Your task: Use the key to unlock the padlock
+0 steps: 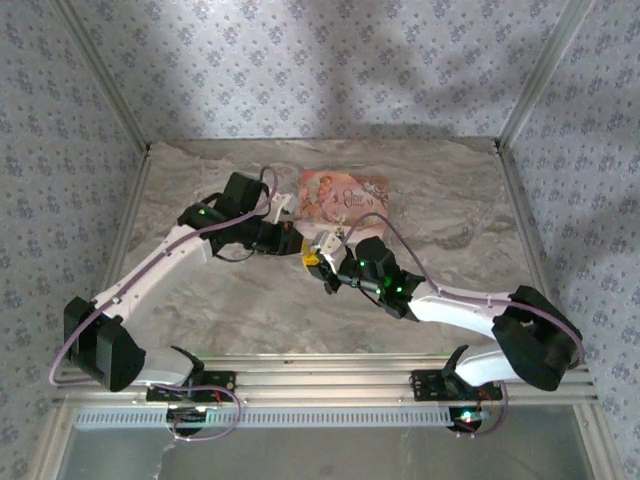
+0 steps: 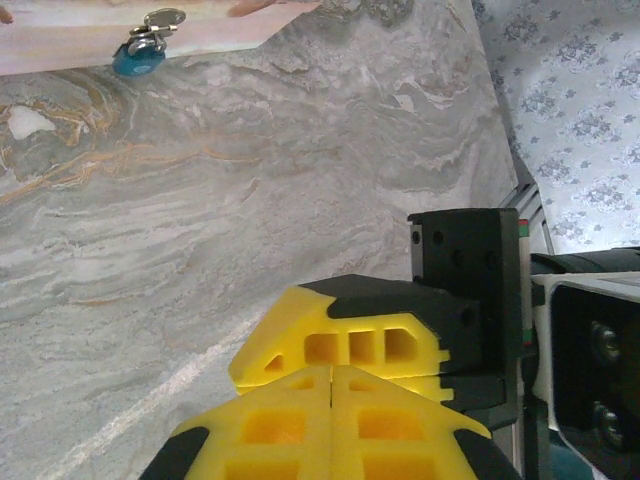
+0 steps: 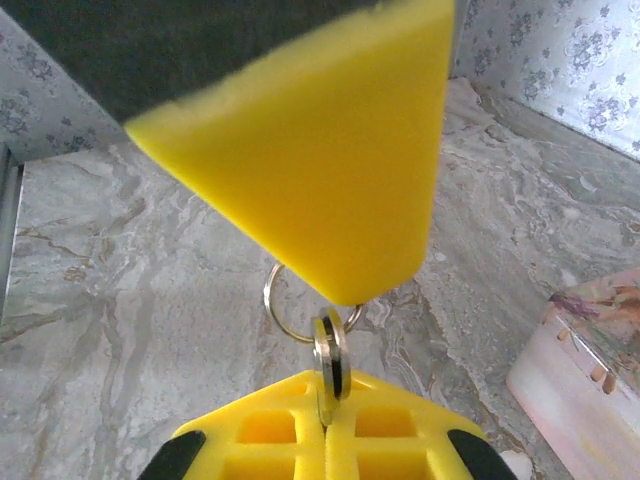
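The tiny blue-green padlock (image 2: pixel 137 55) hangs at the front edge of the pink floral box (image 2: pixel 80 40), far from both grippers. Above the marble table, my right gripper (image 3: pixel 328 400) is shut on the silver key (image 3: pixel 330 350). The key's ring (image 3: pixel 266 300) runs up behind a yellow finger (image 3: pixel 320 150) of my left gripper, and I cannot see whether that finger holds it. My left gripper (image 2: pixel 332 375) is shut, with nothing showing between its pads. The right gripper's yellow finger (image 2: pixel 340 340) sits right in front of its tips. From above, the left gripper (image 1: pixel 303 250) and right gripper (image 1: pixel 322 268) meet just in front of the box (image 1: pixel 343 195).
The marble tabletop (image 1: pixel 450 230) is walled in by patterned fabric on three sides, with aluminium posts at the back corners. Both arms reach in from the near rail (image 1: pixel 330 375) and cross the middle of the table.
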Controlling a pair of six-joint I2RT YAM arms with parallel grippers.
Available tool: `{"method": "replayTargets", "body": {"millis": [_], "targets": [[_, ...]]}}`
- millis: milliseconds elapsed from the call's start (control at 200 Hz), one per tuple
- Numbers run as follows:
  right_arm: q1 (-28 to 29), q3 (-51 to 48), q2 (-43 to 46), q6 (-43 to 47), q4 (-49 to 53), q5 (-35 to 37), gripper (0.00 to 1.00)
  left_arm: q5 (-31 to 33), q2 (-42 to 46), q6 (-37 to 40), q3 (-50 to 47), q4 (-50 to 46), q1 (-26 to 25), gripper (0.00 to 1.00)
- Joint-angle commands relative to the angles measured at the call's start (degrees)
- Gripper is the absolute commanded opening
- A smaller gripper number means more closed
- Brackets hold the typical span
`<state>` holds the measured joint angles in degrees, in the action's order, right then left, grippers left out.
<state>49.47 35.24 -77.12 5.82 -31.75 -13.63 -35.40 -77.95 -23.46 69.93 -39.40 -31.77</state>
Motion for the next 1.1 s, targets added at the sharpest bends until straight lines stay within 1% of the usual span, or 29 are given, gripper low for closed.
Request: {"method": "replayTargets", "body": {"millis": [0, 75, 120, 145, 155, 170, 260, 320, 395, 465, 500, 575, 630, 734, 814, 989, 1039, 1094], "targets": [[-0.8, 2.5, 2.9, -0.6, 5.6, -3.8, 0.00, -1.3, 2.1, 0.3, -0.9, -0.2, 1.8, 0.00], [-1.9, 3.6, 4.0, -1.4, 10.2, -7.3, 0.00, -2.2, 2.2, 2.2, -0.8, 0.1, 2.2, 0.01], [-2.8, 4.8, 4.7, -1.5, 14.0, -9.4, 0.00, -2.4, 2.3, 4.0, -0.5, 0.2, 2.3, 0.17], [-3.2, 5.5, 5.1, -1.5, 16.5, -10.7, 0.00, -2.2, 2.6, 5.1, -0.5, 0.2, 2.3, 0.37], [-3.4, 6.0, 5.2, -1.4, 17.5, -11.3, 0.00, -2.2, 2.8, 5.6, -0.5, 0.3, 2.3, 0.42], [-3.8, 6.5, 5.4, -1.4, 19.2, -12.0, 0.00, -2.0, 3.1, 6.3, -0.5, 0.2, 2.3, 0.46], [-5.7, 10.3, 6.4, -0.2, 29.5, -16.2, 0.00, -0.9, 6.3, 9.5, -1.8, 4.5, 2.3, 0.57], [-6.7, 12.6, 6.6, 1.0, 36.4, -18.0, 0.00, -0.8, 9.2, 11.4, -3.9, 8.2, 2.4, 0.60], [-7.7, 14.1, 7.0, 2.2, 42.0, -20.5, 0.00, -1.9, 12.2, 14.3, -7.4, 13.6, 2.3, 0.62], [-8.6, 14.5, 7.7, 3.0, 44.9, -23.0, 0.00, -5.7, 13.8, 19.3, -11.4, 18.3, 2.3, 0.63], [-8.9, 14.8, 7.9, 3.5, 46.3, -24.2, 0.00, -7.3, 13.9, 20.5, -12.8, 20.3, 2.3, 0.63], [-9.5, 15.6, 8.4, 4.6, 49.8, -25.9, 0.00, -12.1, 13.2, 21.6, -13.6, 23.2, 2.2, 0.59], [-9.8, 16.3, 8.5, 5.3, 52.5, -27.1, 0.00, -13.9, 12.7, 21.8, -13.6, 24.6, 1.4, 0.57], [-10.3, 16.9, 8.7, 5.6, 54.8, -28.8, 0.00, -14.3, 11.5, 23.0, -13.1, 24.5, -0.8, 0.52], [-10.3, 16.8, 8.8, 5.2, 54.5, -29.6, 0.00, -14.3, 9.4, 21.0, -12.4, 24.2, -1.9, 0.52], [-10.3, 16.9, 9.2, 4.6, 53.5, -29.7, 0.00, -14.6, 4.6, 19.6, -10.5, 22.3, -4.9, 0.45], [-10.3, 17.0, 9.4, 4.5, 53.4, -29.7, 0.00, -13.8, 3.9, 19.4, -10.5, 22.3, -6.0, 0.45], [-10.3, 16.7, 9.8, 4.5, 53.3, -29.5, 0.00, -12.2, 3.4, 19.2, -10.5, 22.3, -7.0, 0.47]]}}
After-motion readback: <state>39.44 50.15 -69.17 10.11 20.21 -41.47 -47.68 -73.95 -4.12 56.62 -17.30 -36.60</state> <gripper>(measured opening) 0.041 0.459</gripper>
